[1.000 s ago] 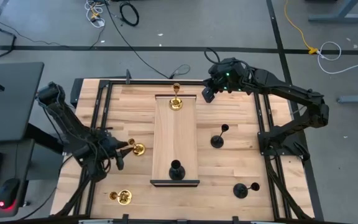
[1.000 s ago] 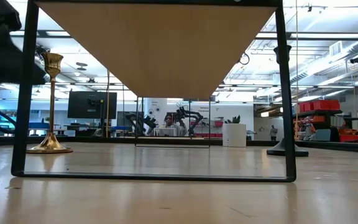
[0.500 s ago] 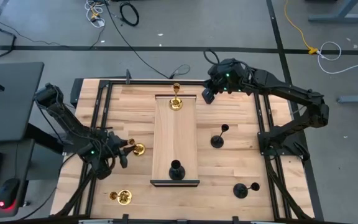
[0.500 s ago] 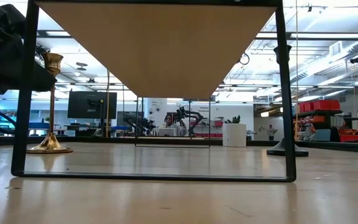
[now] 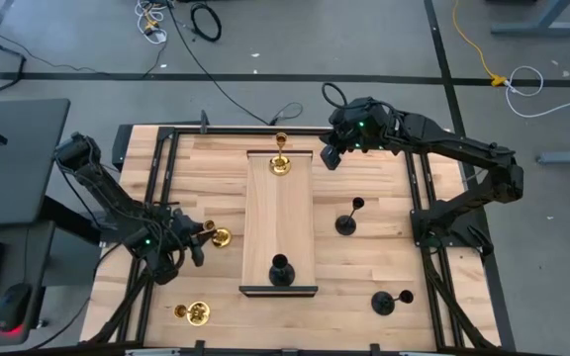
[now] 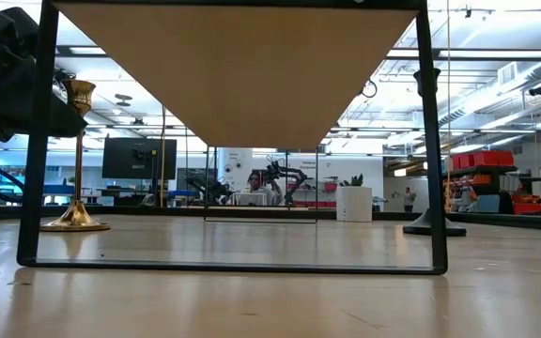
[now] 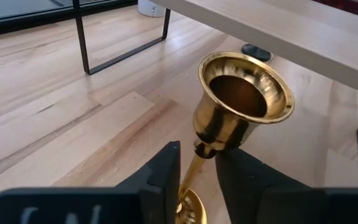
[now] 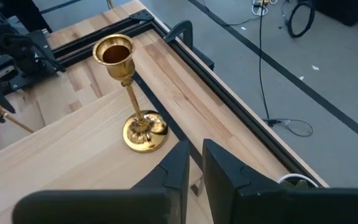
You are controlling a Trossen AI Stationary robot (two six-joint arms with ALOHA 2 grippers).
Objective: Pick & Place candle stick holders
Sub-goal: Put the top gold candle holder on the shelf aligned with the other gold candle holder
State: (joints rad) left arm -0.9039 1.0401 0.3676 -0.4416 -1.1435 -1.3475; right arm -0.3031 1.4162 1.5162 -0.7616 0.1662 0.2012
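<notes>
Left gripper [image 7: 197, 168] just narrowed around the stem of the gold candle stick holder [image 7: 238, 106] near the worktop's [image 5: 374, 257] left edge, still loose, so probably not lift time yet. Right gripper [image 8: 191, 163] nearly shut, empty, by the far edge.

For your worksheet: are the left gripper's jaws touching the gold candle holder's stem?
Not touching yet. In the left wrist view the left gripper has both jaws still loose around the gold candle holder stem.
</notes>
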